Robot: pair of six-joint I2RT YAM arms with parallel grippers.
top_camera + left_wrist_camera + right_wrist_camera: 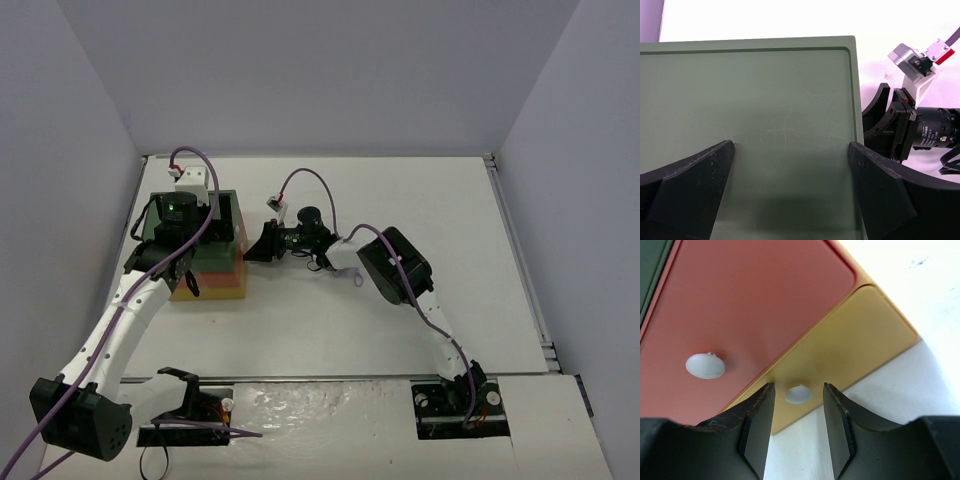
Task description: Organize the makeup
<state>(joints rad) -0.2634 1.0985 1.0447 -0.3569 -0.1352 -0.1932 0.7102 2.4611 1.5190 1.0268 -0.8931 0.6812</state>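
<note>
Table: on my overhead feed I see a white, matte table (400,330).
Walls: a plain pale grey back wall (320,70), left wall (50,200) and right wall (590,200) box it in.
Edge: a metal rail (519,262) runs down the table's right side.
Light: even and soft; I find only faint shadows.
</note>
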